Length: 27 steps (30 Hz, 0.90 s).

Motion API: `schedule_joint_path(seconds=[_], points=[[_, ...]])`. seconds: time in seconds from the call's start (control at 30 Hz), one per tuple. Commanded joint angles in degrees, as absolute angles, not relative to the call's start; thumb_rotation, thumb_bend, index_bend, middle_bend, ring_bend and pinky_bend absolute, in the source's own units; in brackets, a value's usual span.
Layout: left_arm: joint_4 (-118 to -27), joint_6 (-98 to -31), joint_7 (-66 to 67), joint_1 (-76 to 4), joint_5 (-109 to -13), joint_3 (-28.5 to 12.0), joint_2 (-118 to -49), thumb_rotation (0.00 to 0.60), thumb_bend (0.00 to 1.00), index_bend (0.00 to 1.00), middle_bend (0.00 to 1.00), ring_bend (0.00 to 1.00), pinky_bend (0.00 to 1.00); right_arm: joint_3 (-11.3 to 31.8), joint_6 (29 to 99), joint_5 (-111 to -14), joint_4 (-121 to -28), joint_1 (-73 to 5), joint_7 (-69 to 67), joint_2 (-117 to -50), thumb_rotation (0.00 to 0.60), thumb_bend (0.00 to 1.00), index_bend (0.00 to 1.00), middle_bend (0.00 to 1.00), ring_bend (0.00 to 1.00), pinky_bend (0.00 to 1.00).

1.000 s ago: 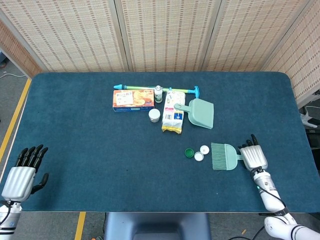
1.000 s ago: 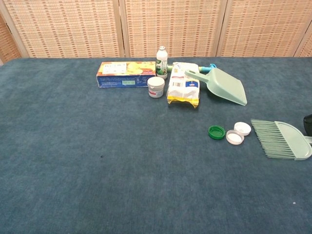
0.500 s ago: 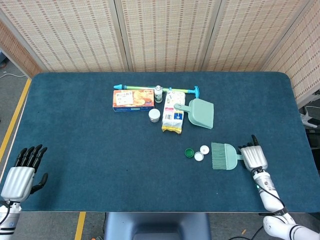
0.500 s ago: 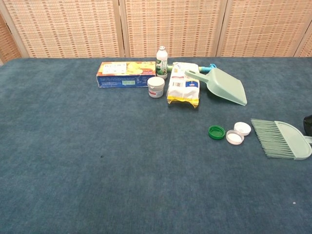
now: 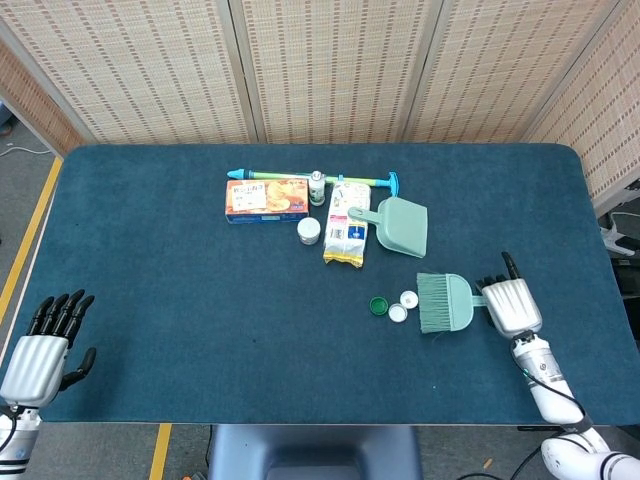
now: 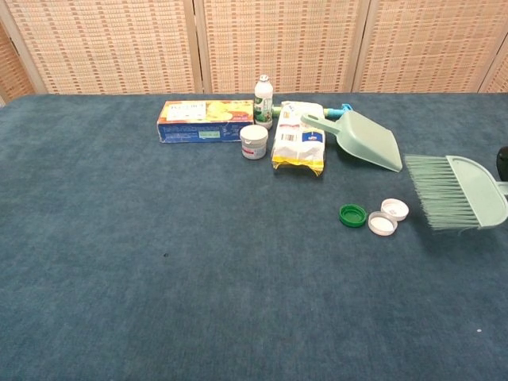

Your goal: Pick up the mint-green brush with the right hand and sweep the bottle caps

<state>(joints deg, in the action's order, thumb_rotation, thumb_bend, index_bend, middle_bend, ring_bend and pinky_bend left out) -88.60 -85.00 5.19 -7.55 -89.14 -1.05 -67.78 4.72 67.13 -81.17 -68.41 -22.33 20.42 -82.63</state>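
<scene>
My right hand (image 5: 512, 306) grips the handle of the mint-green brush (image 5: 444, 303) and holds it raised off the table at the right. Its bristles (image 6: 429, 191) point left, toward the caps. In the chest view only a dark sliver of that hand shows at the right edge. A green bottle cap (image 5: 379, 306) and two white bottle caps (image 5: 409, 298) (image 5: 398, 313) lie together on the cloth just left of the bristles. My left hand (image 5: 42, 352) is held open above the near left corner, far from everything.
A mint-green dustpan (image 5: 402, 225) lies behind the caps. Beside it are a yellow-and-white packet (image 5: 347, 237), a small white jar (image 5: 309, 231), a small bottle (image 5: 317, 187), an orange box (image 5: 266, 198) and a long green-and-blue stick (image 5: 305, 177).
My right hand has lifted the brush off the table and carried it slightly left and away, toward the caps. The caps and left hand have not moved.
</scene>
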Motion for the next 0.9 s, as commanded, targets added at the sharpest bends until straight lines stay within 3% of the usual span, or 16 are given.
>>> schedule_joint_path(seconds=[0.03, 0.27, 0.43, 0.67, 0.9], points=[[-88.74, -85.12, 5.12, -7.49, -89.4, -0.92, -67.71, 0.6, 0.42, 0.0, 0.0, 0.0, 0.05, 5.65, 67.4, -84.36, -79.72, -25.49, 30.73, -75.77, 0.6, 0.44, 0.86, 0.78, 0.48, 0.05], [-89.19, -85.76, 4.59, -7.25, -90.47, -0.5, -67.35, 0.6, 0.42, 0.0, 0.0, 0.0, 0.05, 8.58, 58.14, -80.25, -97.35, -33.73, 58.17, -71.12, 0.6, 0.44, 0.86, 0.78, 0.48, 0.05], [-89.14, -86.13, 3.17, -7.05, -90.51, -0.55, -66.72, 0.6, 0.42, 0.0, 0.0, 0.0, 0.05, 9.13, 54.42, -72.59, -101.81, -38.93, 77.1, -72.95, 0.6, 0.44, 0.87, 0.79, 0.49, 0.05], [-88.86, -85.74, 1.72, -7.16, -90.22, -0.67, -66.2, 0.6, 0.42, 0.0, 0.0, 0.0, 0.05, 8.53, 59.2, -55.37, -111.28, -47.06, 106.24, -74.94, 0.6, 0.44, 0.88, 0.8, 0.5, 0.05], [-88.86, -85.68, 1.23, -7.13, -90.68, -0.36, -66.0, 0.6, 0.42, 0.0, 0.0, 0.0, 0.05, 7.26, 63.43, -47.75, -112.84, -51.25, 113.61, -78.37, 0.6, 0.44, 0.88, 0.8, 0.5, 0.05]])
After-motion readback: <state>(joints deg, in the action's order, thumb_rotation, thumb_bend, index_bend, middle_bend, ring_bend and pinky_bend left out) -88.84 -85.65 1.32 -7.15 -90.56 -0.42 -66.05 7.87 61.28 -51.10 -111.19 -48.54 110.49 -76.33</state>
